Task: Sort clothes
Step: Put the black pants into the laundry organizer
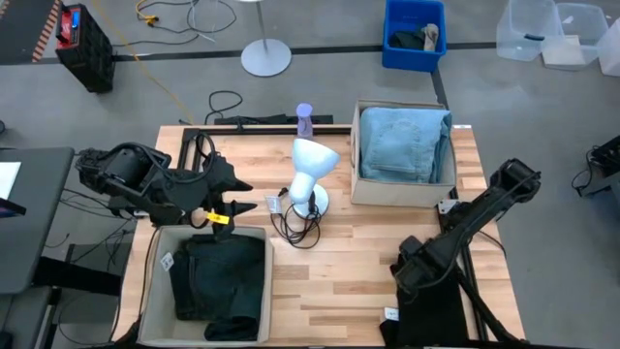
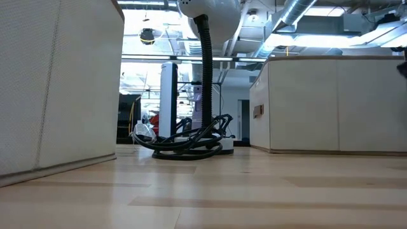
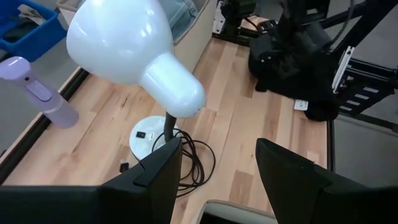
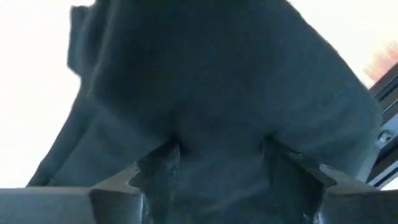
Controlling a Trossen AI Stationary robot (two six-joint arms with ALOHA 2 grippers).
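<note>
The black garment (image 1: 426,305) lies bunched at the table's near right edge, directly under the right gripper (image 4: 217,171). In the right wrist view dark cloth fills everything ahead of the two fingers (image 4: 158,168), which are spread with fabric between and beyond them. They are not pinching a fold yet, so the gripper is best called open over the heap. The garment probably sits there because it is the one piece not yet boxed, and the arm is bent low over it to gather it up.

Away from that gripper, toward the far side of the table, the light blue denim jeans (image 1: 404,142) lie folded in a beige box (image 1: 356,189) — light cloth kept together, it seems. Across the table, just below the left gripper (image 3: 217,168), a second beige box (image 1: 155,291) holds the dark green trousers (image 1: 221,286), the dark pile by my reading. The left gripper hovers just beyond that box's far rim, fingers apart and holding nothing, apparently waiting.

Ahead of the left gripper stand the white desk lamp (image 1: 312,167), its cord coiled at the base, and a lilac spray bottle (image 3: 37,90).

Small white tags show on the dark trousers' box and on the black garment's edge; none can be read.
</note>
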